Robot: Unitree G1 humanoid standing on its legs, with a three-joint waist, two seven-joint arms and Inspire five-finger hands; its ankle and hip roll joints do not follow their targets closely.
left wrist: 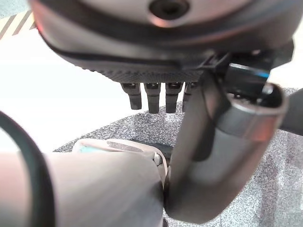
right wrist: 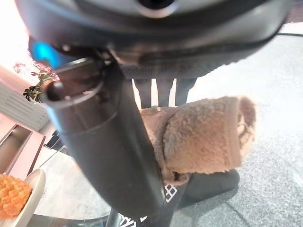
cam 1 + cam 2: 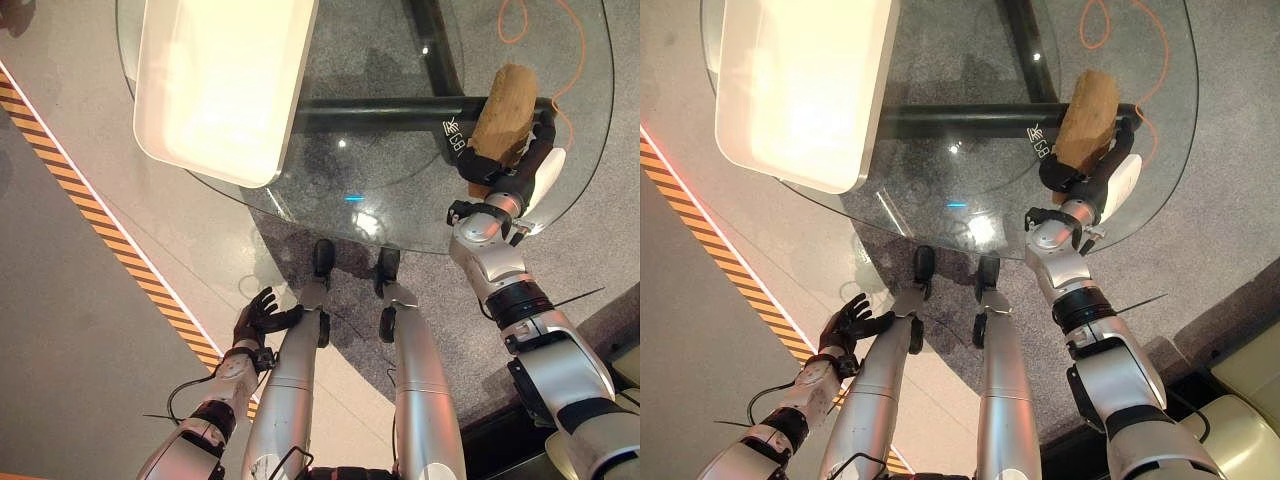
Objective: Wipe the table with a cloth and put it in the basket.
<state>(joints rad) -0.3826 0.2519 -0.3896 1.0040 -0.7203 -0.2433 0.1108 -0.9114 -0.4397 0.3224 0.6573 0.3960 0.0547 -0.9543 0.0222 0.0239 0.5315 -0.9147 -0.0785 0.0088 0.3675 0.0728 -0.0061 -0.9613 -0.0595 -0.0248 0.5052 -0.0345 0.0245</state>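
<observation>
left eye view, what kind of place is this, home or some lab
Probably a test or demo floor, not a home: a round glass table on grey carpet, yellow-black hazard tape on the floor, and an orange cable lying loose inside the table's edge.

Right hand raised forward, fingers open around the cloth, left hand low, fingers relaxed

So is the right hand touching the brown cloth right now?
Touching. In the right wrist view the right hand has its thumb and fingers open around the folded brown cloth, resting against it.
</observation>
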